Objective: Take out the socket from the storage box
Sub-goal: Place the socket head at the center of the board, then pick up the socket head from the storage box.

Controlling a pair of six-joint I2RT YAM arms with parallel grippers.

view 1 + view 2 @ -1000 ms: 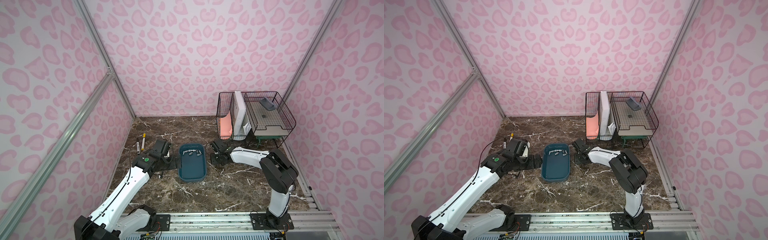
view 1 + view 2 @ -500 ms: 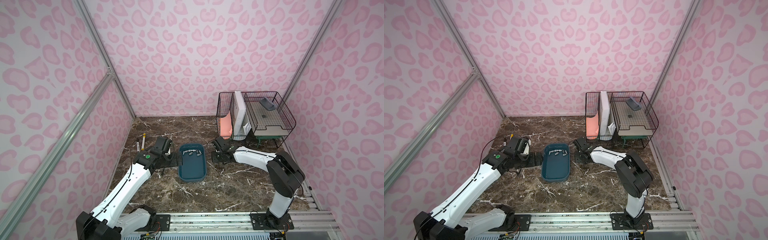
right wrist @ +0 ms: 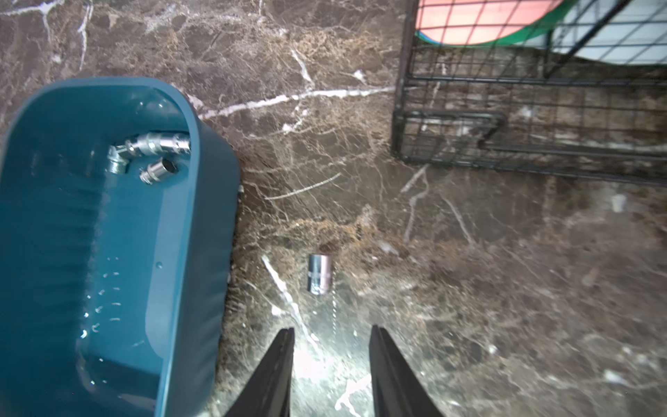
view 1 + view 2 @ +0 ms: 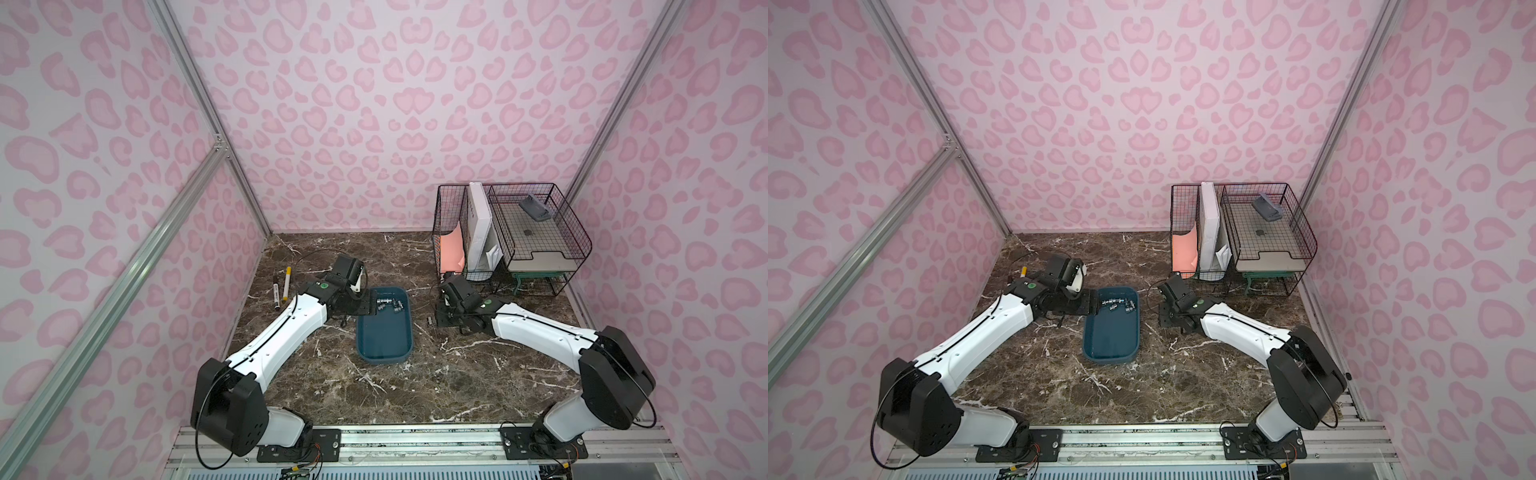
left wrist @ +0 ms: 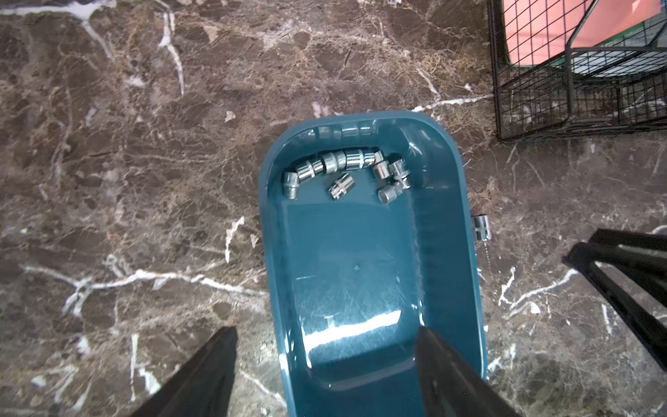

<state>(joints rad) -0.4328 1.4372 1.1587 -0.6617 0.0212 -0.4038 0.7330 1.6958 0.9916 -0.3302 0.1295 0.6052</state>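
**Already out: one socket on the bench beside the storage box**

Just beside the right long wall of the storage box [image 4: 384, 338], one chrome socket [image 3: 319, 273] lies on its side on the bare marble, apart from the box and from both grippers. In a top view it shows as a small speck [image 4: 429, 320] between the box and the right gripper [image 4: 440, 320].

The right gripper's jaws stand narrowly apart and hold nothing; in the right wrist view the socket lies just ahead of the gap between them.

The teal box sits near the middle of the bench, its long sides running front to back. The other sockets [image 5: 343, 169] crowd together at its far end, while the rest of its floor is bare.

The left gripper [image 5: 325, 335] reaches in from the box's left side, jaws wide and empty: one finger shows over the marble outside the box, the other over its inside.

A black wire rack [image 4: 511, 237] fills the bench's far right corner, and two markers [image 4: 282, 286] lie near the left edge.
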